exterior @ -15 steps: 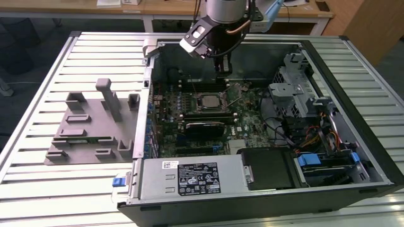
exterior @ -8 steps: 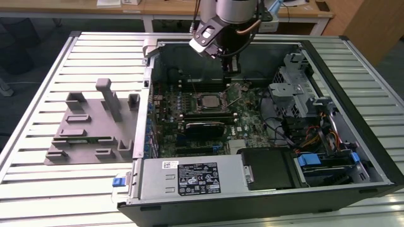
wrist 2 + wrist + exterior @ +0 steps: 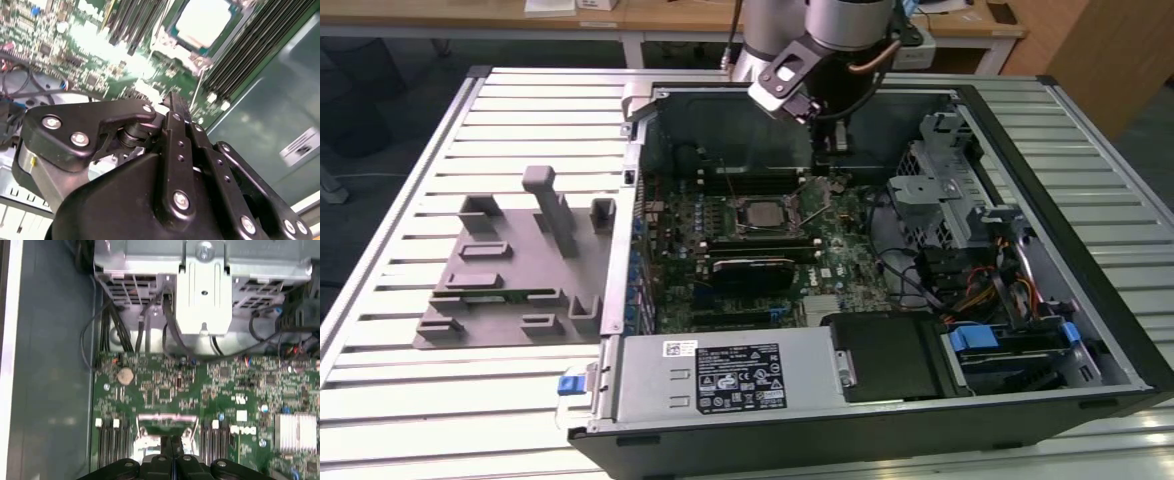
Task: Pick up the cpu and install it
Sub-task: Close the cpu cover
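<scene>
The grey moulded plastic parts fixture (image 3: pixel 507 270) lies well apart from the gripper, on the exterior view's left. The flat square silver-topped cpu (image 3: pixel 758 213) sits seated on the green motherboard (image 3: pixel 841 240), near the fingertips and not held. The black two-finger gripper (image 3: pixel 833 160) hangs above the board, fingers together and empty. A grey metal drive cage (image 3: pixel 927 190) stands near it, on the exterior view's right.
</scene>
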`<state>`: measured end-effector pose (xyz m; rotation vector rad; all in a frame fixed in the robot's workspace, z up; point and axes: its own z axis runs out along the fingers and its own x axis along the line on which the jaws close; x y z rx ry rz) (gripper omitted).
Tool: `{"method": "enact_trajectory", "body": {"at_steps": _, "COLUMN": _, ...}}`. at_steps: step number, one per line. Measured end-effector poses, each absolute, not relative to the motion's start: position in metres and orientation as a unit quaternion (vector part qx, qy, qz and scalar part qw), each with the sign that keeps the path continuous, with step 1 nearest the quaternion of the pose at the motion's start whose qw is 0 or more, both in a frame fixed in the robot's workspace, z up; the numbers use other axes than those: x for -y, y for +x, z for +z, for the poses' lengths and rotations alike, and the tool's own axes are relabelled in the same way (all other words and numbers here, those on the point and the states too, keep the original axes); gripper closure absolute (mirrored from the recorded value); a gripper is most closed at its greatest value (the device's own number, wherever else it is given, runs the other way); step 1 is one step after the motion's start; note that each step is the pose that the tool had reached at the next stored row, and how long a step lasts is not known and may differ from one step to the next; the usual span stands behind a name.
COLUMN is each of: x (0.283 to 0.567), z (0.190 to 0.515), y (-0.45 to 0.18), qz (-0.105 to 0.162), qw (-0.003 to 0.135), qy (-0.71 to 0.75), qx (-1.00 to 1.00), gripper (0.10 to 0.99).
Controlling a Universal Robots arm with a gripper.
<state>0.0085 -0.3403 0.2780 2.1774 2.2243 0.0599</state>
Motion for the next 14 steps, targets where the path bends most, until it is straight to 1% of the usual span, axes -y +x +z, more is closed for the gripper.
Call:
{"method": "enact_trajectory", "body": {"at_steps": 6, "x": 0.341, "z": 0.277, "y": 0.030, "qz": 0.018, "qw": 0.013, "qy": 0.699, "qx": -0.714, "gripper": 0.980}}
{"method": "enact_trajectory", "body": {"at_steps": 14, "x": 0.341, "z": 0.263, "y": 0.040, "qz": 0.018, "qw": 0.012, "qy": 0.699, "qx": -0.714, "gripper": 0.980}}
